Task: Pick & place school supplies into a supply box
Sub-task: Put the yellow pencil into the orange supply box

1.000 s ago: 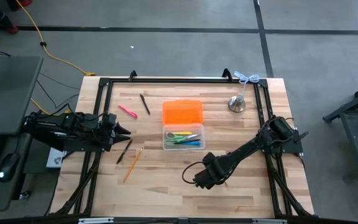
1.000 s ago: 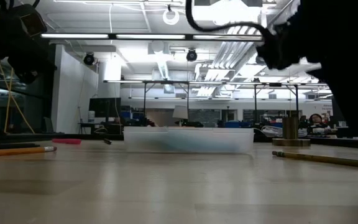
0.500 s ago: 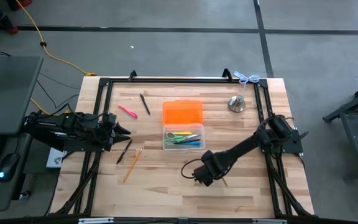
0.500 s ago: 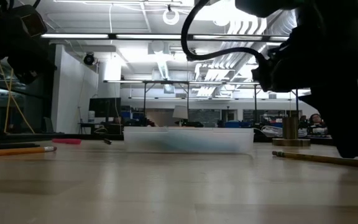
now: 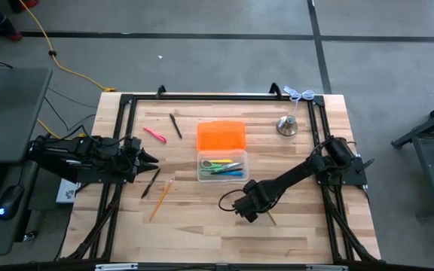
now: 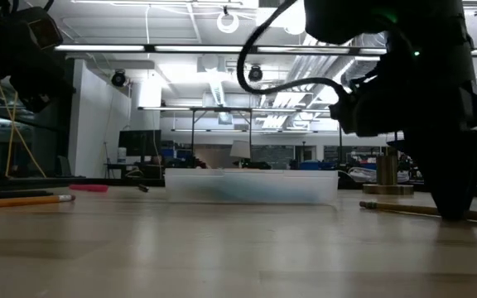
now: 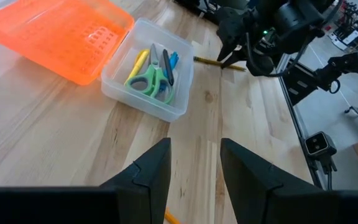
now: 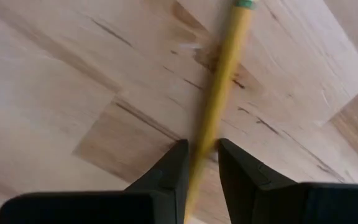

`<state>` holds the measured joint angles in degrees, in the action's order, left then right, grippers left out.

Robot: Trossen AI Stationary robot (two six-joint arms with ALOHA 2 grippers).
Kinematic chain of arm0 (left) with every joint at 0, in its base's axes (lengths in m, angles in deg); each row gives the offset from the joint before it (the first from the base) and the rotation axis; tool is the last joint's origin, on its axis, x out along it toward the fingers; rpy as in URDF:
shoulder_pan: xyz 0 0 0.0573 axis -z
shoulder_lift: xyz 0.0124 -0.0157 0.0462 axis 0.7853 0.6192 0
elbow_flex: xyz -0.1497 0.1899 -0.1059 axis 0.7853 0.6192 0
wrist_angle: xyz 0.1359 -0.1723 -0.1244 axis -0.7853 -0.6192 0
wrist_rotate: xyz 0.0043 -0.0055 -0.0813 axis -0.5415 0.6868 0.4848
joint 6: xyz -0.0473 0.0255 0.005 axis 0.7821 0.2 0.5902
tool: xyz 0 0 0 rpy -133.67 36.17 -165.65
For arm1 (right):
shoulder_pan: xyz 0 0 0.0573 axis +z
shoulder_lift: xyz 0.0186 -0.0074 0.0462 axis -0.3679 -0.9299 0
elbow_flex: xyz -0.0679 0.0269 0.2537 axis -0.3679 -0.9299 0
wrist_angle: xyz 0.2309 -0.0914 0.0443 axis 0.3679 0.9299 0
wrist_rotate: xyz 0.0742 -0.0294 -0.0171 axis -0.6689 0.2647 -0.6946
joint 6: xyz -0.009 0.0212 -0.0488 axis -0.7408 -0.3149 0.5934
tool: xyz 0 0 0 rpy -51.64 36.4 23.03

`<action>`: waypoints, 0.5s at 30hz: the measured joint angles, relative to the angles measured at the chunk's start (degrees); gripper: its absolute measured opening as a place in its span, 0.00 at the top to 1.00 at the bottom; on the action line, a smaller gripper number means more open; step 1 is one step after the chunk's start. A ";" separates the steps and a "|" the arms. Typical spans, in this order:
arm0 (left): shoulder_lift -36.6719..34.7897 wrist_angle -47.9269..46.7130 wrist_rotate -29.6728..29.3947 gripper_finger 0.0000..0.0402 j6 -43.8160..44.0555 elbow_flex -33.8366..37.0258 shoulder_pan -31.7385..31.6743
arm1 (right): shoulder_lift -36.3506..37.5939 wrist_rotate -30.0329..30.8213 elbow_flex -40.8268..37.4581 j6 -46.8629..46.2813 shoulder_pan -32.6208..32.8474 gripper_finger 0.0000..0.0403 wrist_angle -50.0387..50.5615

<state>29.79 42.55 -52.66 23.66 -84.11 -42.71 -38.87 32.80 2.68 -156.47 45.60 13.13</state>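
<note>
The clear supply box (image 5: 222, 166) with its orange lid (image 5: 221, 136) open sits mid-table and holds green scissors (image 7: 148, 79) and a few pens. A pink pen (image 5: 154, 135), a black pen (image 5: 175, 126), a dark pencil (image 5: 151, 183) and a wooden pencil (image 5: 161, 197) lie left of the box. My right gripper (image 5: 247, 208) is down at the table near the box, part open around a yellow pencil (image 8: 219, 87). My left gripper (image 5: 151, 159) waits open over the table's left side. My right gripper straddles the yellow pencil's shaft (image 8: 199, 155) with its two fingers, well away from the green-banded end (image 8: 244, 4). The fingers come from above, pointing down, and lie across the pencil. The pencil lies flat on the table (image 6: 396, 209).
A silver bell-shaped object (image 5: 287, 126) stands toward the far right corner. A black frame (image 5: 126, 102) runs around the tabletop's edges. Bare wood lies along the near edge (image 5: 202, 241). A laptop and mouse sit on a side desk at left (image 5: 6, 199).
My right gripper has come down to the tabletop onto the yellow pencil, shifting slightly toward the box. The pencil has stayed flat on the table.
</note>
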 joint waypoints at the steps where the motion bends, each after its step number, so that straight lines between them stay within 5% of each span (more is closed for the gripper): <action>1: 0.00 0.00 0.00 0.58 -0.02 0.02 -0.01 | 0.17 -0.59 -0.83 -0.25 0.00 0.83 -0.71; 15: 0.01 -0.15 -0.45 0.58 -0.10 0.02 -0.02 | 0.17 -1.04 -2.24 0.12 -0.51 0.83 -3.39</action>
<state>29.80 42.40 -53.11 23.56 -84.08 -42.73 -38.71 31.76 0.44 -156.36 45.10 9.74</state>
